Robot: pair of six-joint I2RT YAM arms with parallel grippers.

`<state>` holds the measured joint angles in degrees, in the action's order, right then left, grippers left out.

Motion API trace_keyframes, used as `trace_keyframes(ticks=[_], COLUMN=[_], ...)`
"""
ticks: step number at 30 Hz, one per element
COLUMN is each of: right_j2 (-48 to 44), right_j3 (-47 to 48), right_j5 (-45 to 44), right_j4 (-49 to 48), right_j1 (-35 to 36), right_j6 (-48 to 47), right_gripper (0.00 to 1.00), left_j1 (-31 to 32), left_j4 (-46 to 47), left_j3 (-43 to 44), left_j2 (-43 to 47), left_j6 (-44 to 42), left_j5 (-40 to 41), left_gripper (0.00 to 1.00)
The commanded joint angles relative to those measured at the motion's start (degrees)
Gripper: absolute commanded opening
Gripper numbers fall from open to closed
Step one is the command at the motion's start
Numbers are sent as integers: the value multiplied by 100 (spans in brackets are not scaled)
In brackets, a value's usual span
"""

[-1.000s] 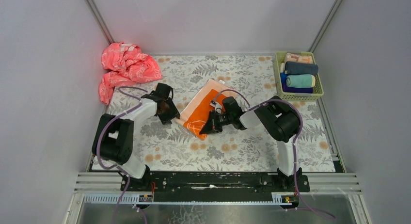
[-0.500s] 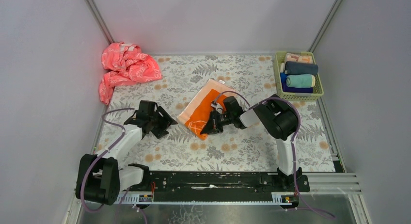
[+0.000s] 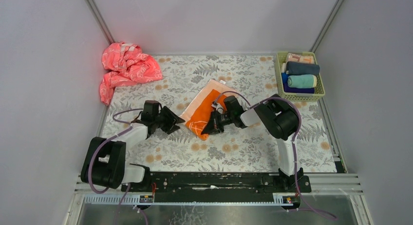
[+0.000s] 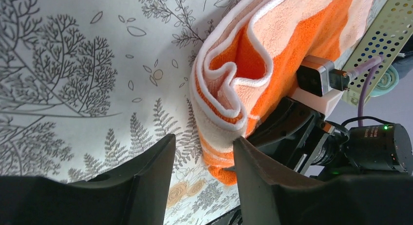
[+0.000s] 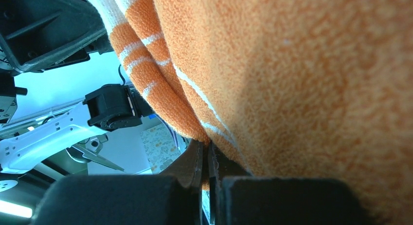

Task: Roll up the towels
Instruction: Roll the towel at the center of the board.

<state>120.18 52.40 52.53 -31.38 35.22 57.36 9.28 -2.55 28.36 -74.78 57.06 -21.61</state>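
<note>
Room: pale grey walls [image 3: 209, 20] close in three sides of a table under a mat [image 3: 234, 152] printed with grey ferns and tan flowers.
Towel: orange and peach with white trim [image 3: 202, 110], mid-mat and set cornerwise. Its far part lies flat. Its near end is raised and curled over into a loose fold, seen clearly from the left wrist [image 4: 272, 45]. Orange pile fills most of the right wrist view [image 5: 292, 64].
Right gripper: at the towel's near corner [image 3: 205, 129], with its arm reaching in from the towel's right. The jaws are pinched together on the striped hem [image 5: 205, 181], holding that end up.
Left gripper: just left of the towel [image 3: 176, 121], pointing at the open end of the fold. The fingers [image 4: 146, 186] stand partway apart with nothing between them, and the cloth lies just past their tips.
Basket: pale green and perforated [image 3: 280, 64], well to the right of and behind the towel, at the mat's far right corner.
Teal roll: lies in the basket [image 3: 302, 81], nearest of the top rolls to the towel.
Other rolls: a dark blue-grey one [image 3: 303, 68] lies just behind the teal roll, and a peach one [image 3: 299, 58] lies at the back.
Pink cloth: a crumpled heap with a white pattern [image 3: 126, 66], well to the left of and behind the towel, hanging over the mat's far left corner.
</note>
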Motion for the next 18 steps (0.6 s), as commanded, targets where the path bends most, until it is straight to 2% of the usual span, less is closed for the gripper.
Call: trace_keyframes(ticks=[1,10,13,18], right_j2=[161,-60,-312,-989], right_j3=[126,525,627,861], right_j5=[-249,-488,-623,-1224], right_j4=[697,1614,1957,2902], right_j1=[-59,-59,-54,-30], right_j6=[-175,-856,-1211,-2078], right_gripper=[1,8,16,35], left_j1=[29,142,144,144], left_j4=[854,865,630,100], left_j3=[96,438,526,698], left_j2=[-305,-976,-1160,-1329], left_j6=[128,147,129,4], left_j5=[-192,71,263,631], left_gripper=[46,34,31,29])
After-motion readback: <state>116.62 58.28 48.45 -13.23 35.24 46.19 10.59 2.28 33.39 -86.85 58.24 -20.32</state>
